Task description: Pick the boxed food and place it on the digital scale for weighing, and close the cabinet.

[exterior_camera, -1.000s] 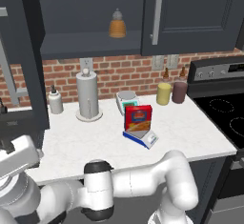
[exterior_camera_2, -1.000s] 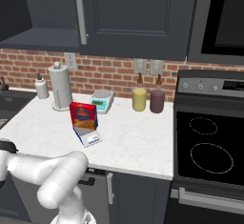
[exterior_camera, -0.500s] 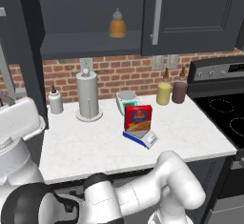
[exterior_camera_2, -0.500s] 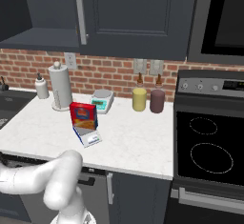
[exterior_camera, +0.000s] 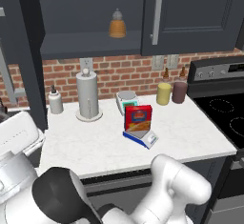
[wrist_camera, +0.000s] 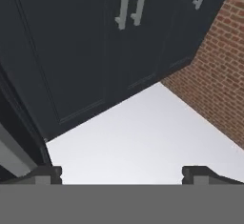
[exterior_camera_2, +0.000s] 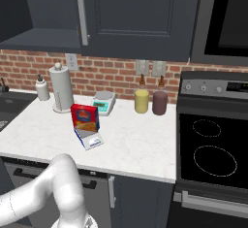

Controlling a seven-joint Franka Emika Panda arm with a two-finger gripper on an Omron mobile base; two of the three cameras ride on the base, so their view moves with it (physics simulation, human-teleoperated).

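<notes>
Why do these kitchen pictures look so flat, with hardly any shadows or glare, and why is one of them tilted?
Left base view: even, rendered light; the boxed food on the digital scale casts only a faint shadow, and the near arm looks soft and bulging. Right base view: the stovetop is matt black with no glare. Hand view: rolled with the hand, so the cabinet doors slant.

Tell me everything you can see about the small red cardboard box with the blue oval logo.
The small red cardboard box stands upright, looking slightly tilted, on the grey plate of the low blue digital scale on the white marble counter. Its front shows a blue oval logo above a yellow-orange food picture. It looks closed and undamaged. Only the scale touches it.
</notes>
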